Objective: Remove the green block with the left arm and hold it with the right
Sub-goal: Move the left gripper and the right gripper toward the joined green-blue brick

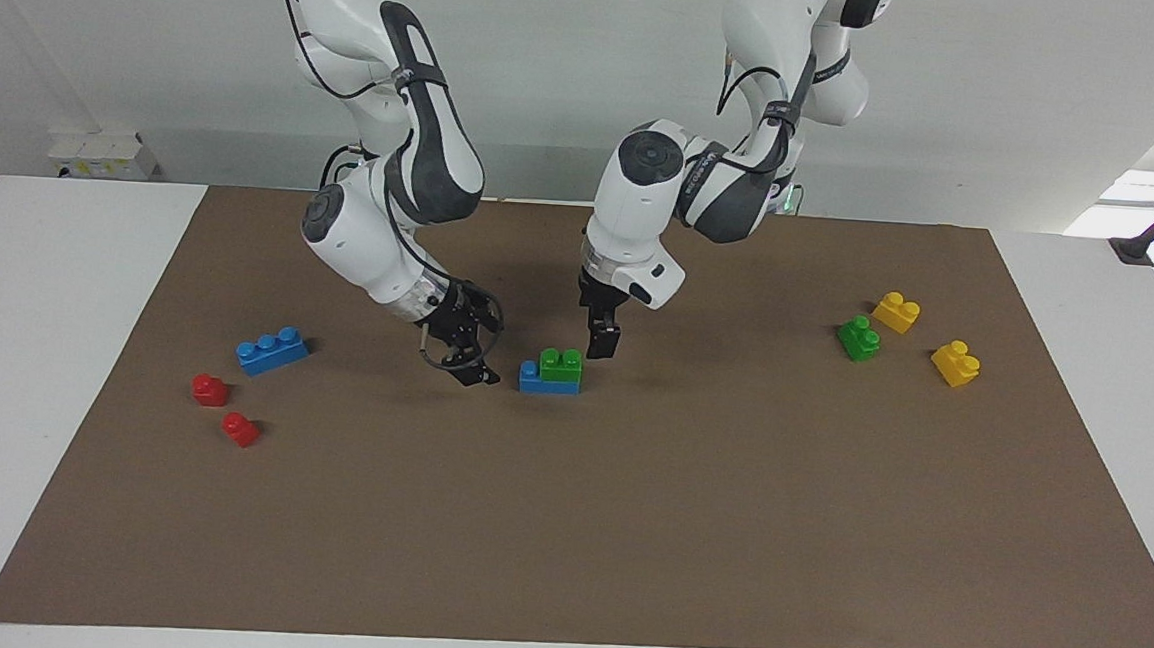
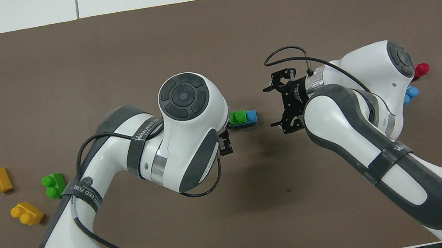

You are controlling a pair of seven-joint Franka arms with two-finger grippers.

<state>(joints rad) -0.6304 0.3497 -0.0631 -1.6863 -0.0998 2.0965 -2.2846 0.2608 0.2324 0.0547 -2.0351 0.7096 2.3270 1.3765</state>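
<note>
I am seeing the left pincer (image 1: 601, 346) hanging open and empty just beside the green block (image 1: 561, 365), which is sitting on a blue brick (image 1: 545, 383); the right pincer (image 1: 469, 363) is gaping empty alongside that brick.

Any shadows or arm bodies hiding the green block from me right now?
Facing view: green block fully visible on the blue brick, only soft shadow around it. Overhead view: the left arm's wrist covers part of it; dark arm shadows fall nearer the robots.
</note>
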